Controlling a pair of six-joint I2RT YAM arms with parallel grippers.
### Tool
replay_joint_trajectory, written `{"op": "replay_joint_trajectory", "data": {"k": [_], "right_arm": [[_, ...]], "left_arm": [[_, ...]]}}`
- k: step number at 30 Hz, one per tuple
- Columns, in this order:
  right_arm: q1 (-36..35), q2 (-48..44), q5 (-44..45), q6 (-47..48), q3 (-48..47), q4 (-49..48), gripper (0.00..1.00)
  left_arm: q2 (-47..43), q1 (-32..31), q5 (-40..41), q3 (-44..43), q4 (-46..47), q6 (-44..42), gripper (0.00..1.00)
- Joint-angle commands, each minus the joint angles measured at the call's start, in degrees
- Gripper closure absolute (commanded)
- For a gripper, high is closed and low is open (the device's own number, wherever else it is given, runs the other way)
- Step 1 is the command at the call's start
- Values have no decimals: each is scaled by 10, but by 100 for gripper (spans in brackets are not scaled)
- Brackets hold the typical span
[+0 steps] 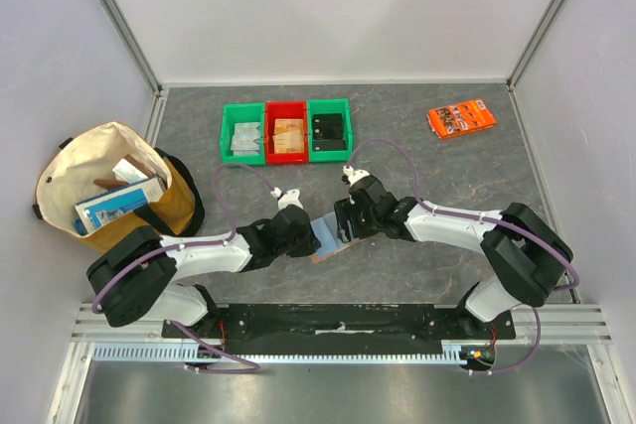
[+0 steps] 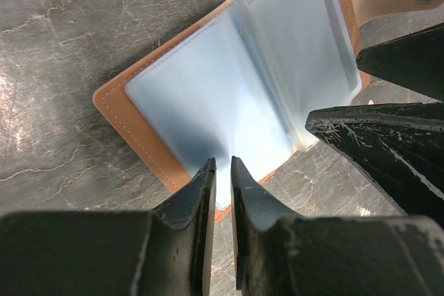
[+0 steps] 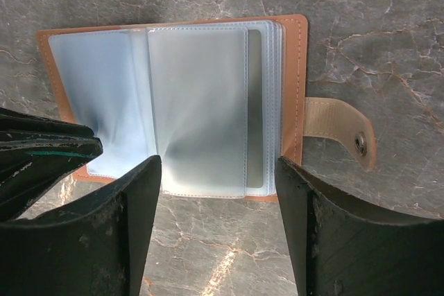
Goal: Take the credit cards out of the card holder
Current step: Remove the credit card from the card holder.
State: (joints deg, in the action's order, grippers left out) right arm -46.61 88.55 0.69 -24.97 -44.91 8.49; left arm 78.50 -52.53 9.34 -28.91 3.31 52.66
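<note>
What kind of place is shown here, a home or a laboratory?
Probably a laboratory robot cell: white panel walls in metal frames enclose the table, the left arm and right arm are bolted to a rail, and sorting bins stand in a row.

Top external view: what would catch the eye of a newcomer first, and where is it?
First the open card holder at the table's centre, where the left gripper and the right gripper meet over its clear bluish sleeves. Next the row of green and red bins at the far side, with an orange packet to their right. A cream and yellow bag stands at the left edge.
</note>
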Motion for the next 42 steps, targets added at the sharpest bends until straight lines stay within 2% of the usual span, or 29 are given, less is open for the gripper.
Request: {"op": "replay_joint_trajectory", "data": {"k": [1,13,20,32,42], "right_arm": [[-1,-20,-5,1,-16,-4,26],[-1,-28,-32,6,-30,4,23],[-2,-35,-26,17,-43,21,16],[-10,-32,-91,19,-50,-3,21],[-25,-33,-159,15,-53,-41,25]], "left_arm": [[10,-3,0,-14,-5,-9,80],[10,-2,-2,-16,-5,-11,80],[13,-2,-5,-17,-4,-12,80],[7,-2,-2,-12,-3,-11,81],[-44,-3,30,25,6,25,81]]}}
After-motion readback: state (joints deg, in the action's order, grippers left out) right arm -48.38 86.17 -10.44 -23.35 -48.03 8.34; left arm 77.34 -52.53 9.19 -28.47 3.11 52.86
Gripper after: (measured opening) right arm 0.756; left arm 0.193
